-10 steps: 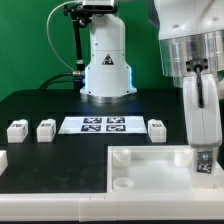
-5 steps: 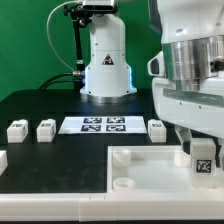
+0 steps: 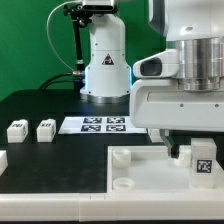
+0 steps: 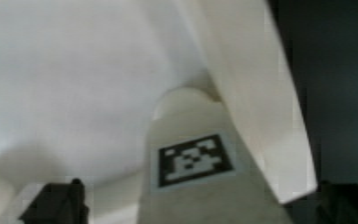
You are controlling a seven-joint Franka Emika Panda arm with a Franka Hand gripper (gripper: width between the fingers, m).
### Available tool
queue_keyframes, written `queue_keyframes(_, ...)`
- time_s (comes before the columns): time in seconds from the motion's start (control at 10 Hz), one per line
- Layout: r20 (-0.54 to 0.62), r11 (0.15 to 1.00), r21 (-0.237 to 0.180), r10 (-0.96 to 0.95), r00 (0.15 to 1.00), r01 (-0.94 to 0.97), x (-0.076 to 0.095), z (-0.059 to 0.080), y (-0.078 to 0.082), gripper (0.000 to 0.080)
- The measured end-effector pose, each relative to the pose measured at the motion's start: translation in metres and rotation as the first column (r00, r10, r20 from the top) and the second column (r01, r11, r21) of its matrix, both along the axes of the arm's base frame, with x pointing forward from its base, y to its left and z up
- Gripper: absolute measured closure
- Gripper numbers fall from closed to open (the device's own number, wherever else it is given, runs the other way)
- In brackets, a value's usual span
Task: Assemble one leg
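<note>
In the exterior view, the big white robot arm fills the upper part on the exterior view's right. Its gripper (image 3: 196,150) hangs low over the white tray piece (image 3: 140,168). Right under the gripper stands a leg (image 3: 203,158) with its black-and-white tag facing us. The leg sits at the tray's corner on the exterior view's right. A dark finger shows beside the leg with a gap to it, so I can tell the fingers are spread, not pinching the leg. Two more legs (image 3: 17,129) (image 3: 46,128) stand on the black table (image 3: 40,108), far from the gripper, on the exterior view's left. The marker board (image 3: 100,124) lies flat on the table between those legs and the gripper.

In the wrist view, the leg (image 4: 208,150) is very close to the camera and looks tall and white, with its tag (image 4: 197,160) showing. The white tray (image 4: 78,90) lies behind it. One dark fingertip (image 4: 55,203) shows just beside the leg, not touching it. Another dark shape sits at the far corner on the leg's other side, too blurry to tell.
</note>
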State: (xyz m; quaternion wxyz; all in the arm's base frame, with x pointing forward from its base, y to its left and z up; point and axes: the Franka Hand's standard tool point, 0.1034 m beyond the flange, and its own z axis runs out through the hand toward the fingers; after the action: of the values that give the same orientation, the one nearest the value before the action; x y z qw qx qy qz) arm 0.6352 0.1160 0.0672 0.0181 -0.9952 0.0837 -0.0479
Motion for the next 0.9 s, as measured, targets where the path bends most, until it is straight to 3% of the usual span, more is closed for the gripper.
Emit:
queue_keyframes(0.2, -0.001, 0.999, 0.005, -0.052, 0.999, 0.052, 0.0000, -0.0003, -0.0008, 0.0150)
queue_keyframes(0.4, -0.006, 0.984, 0.020, -0.176, 0.984, 0.176, -0.0001, -0.0003, 0.0000, 0.0410)
queue_keyframes(0.5, -0.012, 0.961, 0.030, -0.273, 0.962, 0.273, -0.0002, -0.0003, 0.0006, 0.0410)
queue_keyframes(0.6, -0.018, 0.936, 0.038, -0.350, 0.937, 0.350, -0.0003, -0.0004, 0.0007, 0.0509)
queue_keyframes(0.7, -0.029, 0.877, 0.051, -0.477, 0.878, 0.478, 0.0000, -0.0001, 0.0002, 0.0509)
queue_keyframes(0.9, -0.075, 0.603, 0.049, -0.792, 0.605, 0.796, 0.0022, -0.0007, 0.0036, 0.0509)
